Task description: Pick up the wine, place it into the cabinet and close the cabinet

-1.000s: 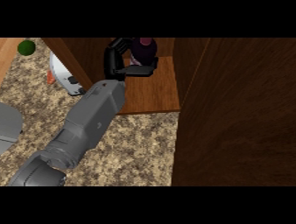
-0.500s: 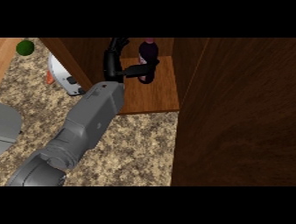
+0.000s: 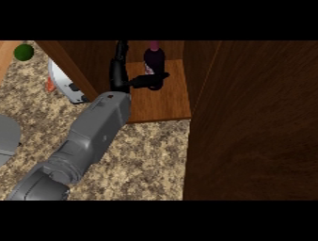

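While the wine (image 3: 154,60) stands upright on the wooden shelf (image 3: 163,104) inside the cabinet (image 3: 85,63), the left hand (image 3: 123,77) reaches in beside it from the near left, fingers straight and pointing toward the far end, thumb stretched right across the bottle's lower body. Whether the thumb touches the dark glass or merely passes in front of it cannot be told from this angle; nothing is curled round the bottle. The grey forearm (image 3: 85,141) runs diagonally over the speckled worktop (image 3: 141,155) from the lower left. By the look of it, the placing step is at its end: the bottle rests on the shelf and the hand is spread. A tall brown door (image 3: 266,122) fills the right of the view, swung wide toward the near side. The next move would call for drawing the hand clear without tipping the bottle, then pushing that door shut. A green round object (image 3: 24,51) lies at the far left, and a white item (image 3: 64,82) sits just left of the cabinet wall. No right hand shows.
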Motion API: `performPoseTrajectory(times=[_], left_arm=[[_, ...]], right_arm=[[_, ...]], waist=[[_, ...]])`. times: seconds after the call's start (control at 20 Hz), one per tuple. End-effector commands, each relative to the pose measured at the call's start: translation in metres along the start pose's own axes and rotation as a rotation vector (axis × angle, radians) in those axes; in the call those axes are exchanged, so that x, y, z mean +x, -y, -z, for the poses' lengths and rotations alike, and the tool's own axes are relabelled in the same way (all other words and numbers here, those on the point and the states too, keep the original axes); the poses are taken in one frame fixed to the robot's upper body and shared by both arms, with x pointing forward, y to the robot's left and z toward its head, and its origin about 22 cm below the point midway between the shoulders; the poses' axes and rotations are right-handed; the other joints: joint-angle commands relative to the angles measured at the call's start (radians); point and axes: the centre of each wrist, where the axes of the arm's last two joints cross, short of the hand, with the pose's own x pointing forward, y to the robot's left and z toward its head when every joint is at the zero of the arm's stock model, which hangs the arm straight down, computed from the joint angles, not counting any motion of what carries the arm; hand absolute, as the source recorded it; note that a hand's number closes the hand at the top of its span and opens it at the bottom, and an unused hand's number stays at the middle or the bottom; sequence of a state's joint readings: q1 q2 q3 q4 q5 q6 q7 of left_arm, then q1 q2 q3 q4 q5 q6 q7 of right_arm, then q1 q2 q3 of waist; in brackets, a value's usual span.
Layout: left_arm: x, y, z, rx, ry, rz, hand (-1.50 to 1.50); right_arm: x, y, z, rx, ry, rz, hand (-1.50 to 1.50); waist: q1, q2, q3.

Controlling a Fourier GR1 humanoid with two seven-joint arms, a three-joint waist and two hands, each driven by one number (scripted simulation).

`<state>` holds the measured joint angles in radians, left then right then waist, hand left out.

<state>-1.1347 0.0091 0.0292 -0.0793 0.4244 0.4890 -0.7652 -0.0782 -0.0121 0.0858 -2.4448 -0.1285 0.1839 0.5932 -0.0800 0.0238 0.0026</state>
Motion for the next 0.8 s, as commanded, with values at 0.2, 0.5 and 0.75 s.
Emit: performPoseTrajectory(times=[0.2, 0.5, 0.75], left_arm=[[-0.007, -0.006, -0.004, 0.053, 0.019, -0.019, -1.5], [-0.016, -0.031, 0.0, -0.007, 0.029, -0.046, -1.5], [-0.028, -0.022, -0.016, -0.045, 0.037, -0.084, -1.5]], right_arm=[[0.008, -0.001, 0.001, 0.023, 0.026, -0.005, -1.5], [0.002, -0.003, -0.001, 0.023, 0.021, 0.026, -1.5], [0.008, -0.007, -0.002, 0.028, 0.042, 0.029, -1.5]], waist=[[0.008, 0.006, -0.005], [0.018, 0.002, -0.004], [0.007, 0.006, -0.005]])
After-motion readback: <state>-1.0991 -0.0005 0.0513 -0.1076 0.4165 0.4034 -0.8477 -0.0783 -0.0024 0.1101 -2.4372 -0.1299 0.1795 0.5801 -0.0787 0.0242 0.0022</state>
